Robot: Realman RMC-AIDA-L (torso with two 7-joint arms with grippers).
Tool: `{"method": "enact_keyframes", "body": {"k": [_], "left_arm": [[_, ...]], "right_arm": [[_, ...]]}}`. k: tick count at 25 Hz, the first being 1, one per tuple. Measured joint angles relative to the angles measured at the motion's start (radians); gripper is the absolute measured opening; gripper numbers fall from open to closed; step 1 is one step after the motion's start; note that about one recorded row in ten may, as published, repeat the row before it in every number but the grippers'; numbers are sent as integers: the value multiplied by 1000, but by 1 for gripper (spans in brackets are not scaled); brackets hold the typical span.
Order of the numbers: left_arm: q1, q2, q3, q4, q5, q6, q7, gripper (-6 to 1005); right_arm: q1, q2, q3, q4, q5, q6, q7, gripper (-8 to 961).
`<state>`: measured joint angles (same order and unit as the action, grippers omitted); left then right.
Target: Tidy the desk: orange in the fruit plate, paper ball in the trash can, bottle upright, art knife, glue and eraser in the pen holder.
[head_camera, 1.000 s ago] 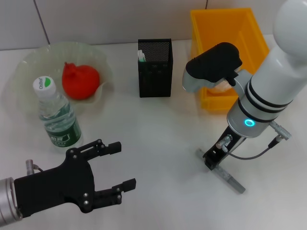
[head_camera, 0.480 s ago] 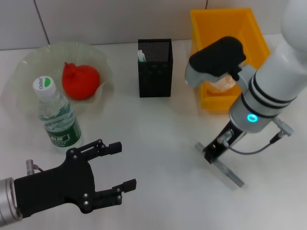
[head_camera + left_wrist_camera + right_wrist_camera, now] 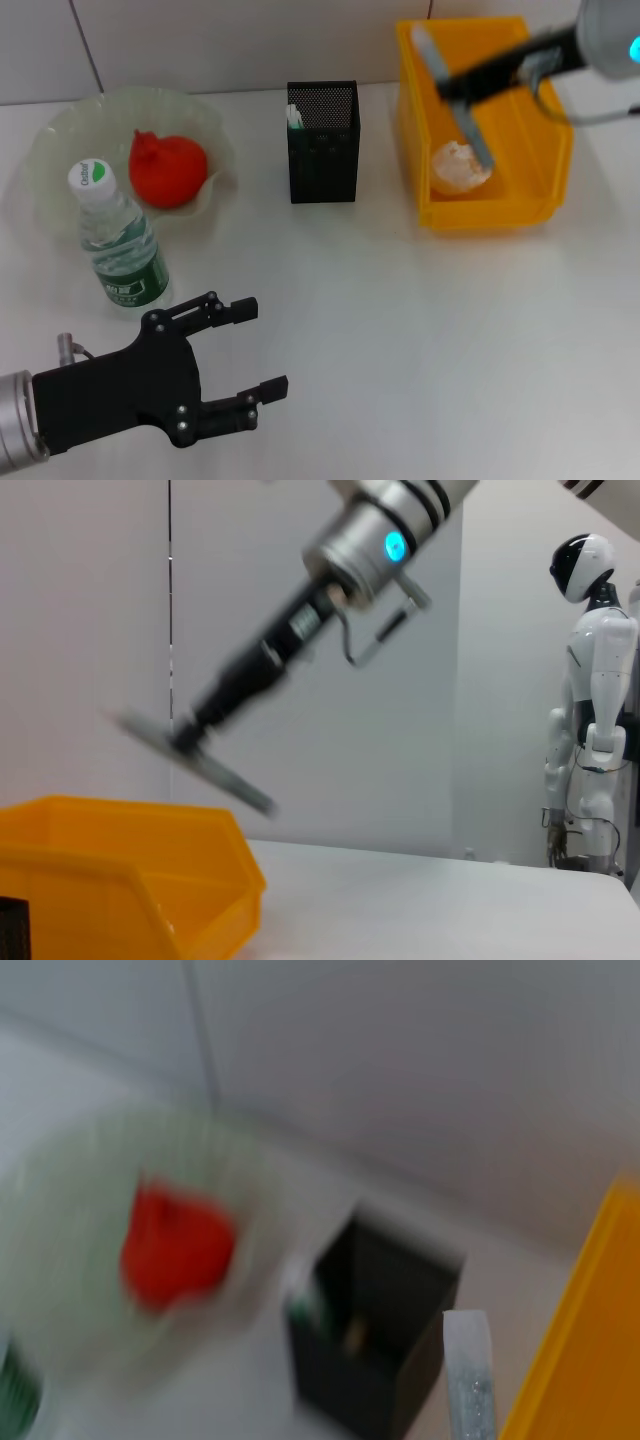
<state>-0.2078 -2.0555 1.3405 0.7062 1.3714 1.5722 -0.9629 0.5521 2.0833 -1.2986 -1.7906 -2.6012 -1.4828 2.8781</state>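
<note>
I am carrying the art knife [image 3: 452, 92] high in the right claw [image 3: 462, 85], which is pinching it near the middle so both ends stick out; in the head view it is hanging over the yellow trash can [image 3: 545, 190], above the paper ball [image 3: 458, 167] already lying inside. I judge the knife is lifted this high to clear the bin wall on the way to the pen holder [image 3: 323, 142], the black mesh box just beside the bin, where something white and green is already poking up.

The orange [image 3: 167, 168] is sitting in the fruit plate [image 3: 60, 130] and the bottle [image 3: 119, 243] is standing upright on the counter [image 3: 400, 330], touching the plate's near edge, so those jobs look done.

My left claw [image 3: 248, 353] is idling low at the near left of the counter, fingers spread and holding nothing.

The left wrist view is giving me what the head view cannot: the knife from the side, tilted and well above the bin rim. The right wrist view is showing the blade tip near the holder's open mouth, though heavily blurred.
</note>
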Motion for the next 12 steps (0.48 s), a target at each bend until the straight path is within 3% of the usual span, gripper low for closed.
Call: {"method": "enact_keyframes", "body": {"k": [1,3,4,5,6,7,11,12], "left_arm": [[-2,0,2,0,0,1,1,799],[-4,0,3,-1,0,4,0,799],[-4,-1,2,-1,0,7,0,799],[-4,-1,2,-1,0,7,0,799],[-5,-1,1,-1,0,9,-1,799],[-5,-1,1,-1,0,9,-1,799],[-5,-2,-1,-4,0,11,-3,799],[-5,-2,-1,-4,0,11,-3,799]], "right_arm": [[-15,1,1,-35,2,105,-18,124],[-21,2,-7,-39,3,154,-27,123],[-33,3,-39,-26,6,279,-45,123],[-33,3,-39,-26,6,279,-45,123],[-48,4,-94,17,10,432,-58,123],[-48,4,-94,17,10,432,-58,122],[-62,0,-232,177,12,745,-88,121],[-62,0,-232,177,12,745,-88,121]]}}
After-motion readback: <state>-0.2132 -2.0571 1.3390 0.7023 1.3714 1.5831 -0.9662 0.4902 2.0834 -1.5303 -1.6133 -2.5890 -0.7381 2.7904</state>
